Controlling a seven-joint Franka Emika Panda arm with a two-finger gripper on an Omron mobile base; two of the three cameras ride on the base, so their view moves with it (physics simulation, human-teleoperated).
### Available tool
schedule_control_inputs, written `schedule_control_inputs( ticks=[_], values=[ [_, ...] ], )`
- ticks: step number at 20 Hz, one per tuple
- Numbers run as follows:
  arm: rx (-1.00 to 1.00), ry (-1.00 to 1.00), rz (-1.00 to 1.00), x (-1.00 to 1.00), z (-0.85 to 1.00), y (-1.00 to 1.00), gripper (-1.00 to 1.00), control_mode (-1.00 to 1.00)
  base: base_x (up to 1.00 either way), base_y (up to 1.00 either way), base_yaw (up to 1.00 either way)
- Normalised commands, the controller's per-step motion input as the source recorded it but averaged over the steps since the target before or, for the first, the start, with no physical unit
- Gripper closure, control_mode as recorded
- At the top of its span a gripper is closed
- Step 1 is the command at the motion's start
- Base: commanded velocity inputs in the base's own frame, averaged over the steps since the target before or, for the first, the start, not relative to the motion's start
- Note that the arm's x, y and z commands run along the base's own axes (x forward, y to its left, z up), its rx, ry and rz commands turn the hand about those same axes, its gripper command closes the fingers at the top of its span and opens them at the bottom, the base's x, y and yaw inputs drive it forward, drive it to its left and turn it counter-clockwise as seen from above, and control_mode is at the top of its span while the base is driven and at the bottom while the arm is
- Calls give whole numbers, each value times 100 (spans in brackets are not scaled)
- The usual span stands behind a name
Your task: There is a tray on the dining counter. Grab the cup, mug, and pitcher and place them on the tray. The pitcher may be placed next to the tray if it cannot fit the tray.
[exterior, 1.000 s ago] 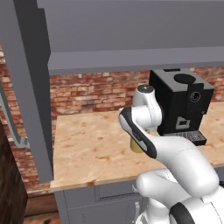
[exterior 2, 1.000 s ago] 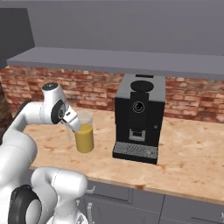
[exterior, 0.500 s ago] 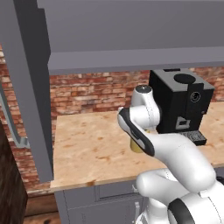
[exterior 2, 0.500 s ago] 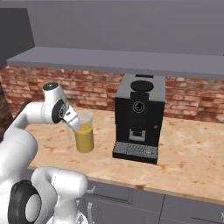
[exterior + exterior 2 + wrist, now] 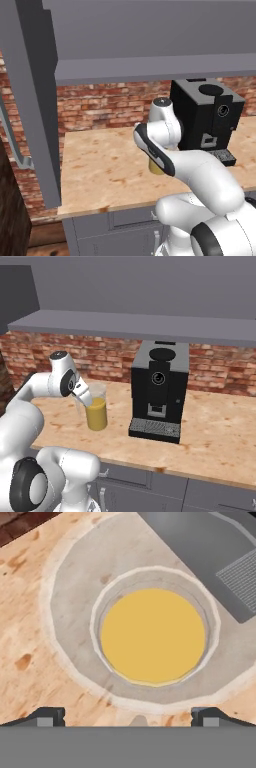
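Pitcher (image 5: 96, 411) of orange-yellow liquid stands upright mid-counter (image 5: 215, 441), left of the coffee machine (image 5: 159, 388), beside the gripper (image 5: 128, 714), whose jaws gape wide and empty, outside its rim at the handle side.

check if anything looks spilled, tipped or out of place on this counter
Nothing stands out. The pitcher stands upright on the wood counter beside the coffee machine, its orange liquid level and no puddle around it. The open gripper hovers beside its mouth.
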Motion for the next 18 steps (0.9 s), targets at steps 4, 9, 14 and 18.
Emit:
schedule_control_inputs(
  ticks=[4, 9, 14, 18],
  values=[
    [0, 0, 0, 0, -11, 0, -100, -100, 0, 0, 0],
    [0, 0, 0, 0, -9, 0, -100, -100, 0, 0, 0],
    [0, 0, 0, 0, -8, 0, -100, -100, 0, 0, 0],
    [0, 0, 0, 0, -5, 0, -100, -100, 0, 0, 0]
  ],
)
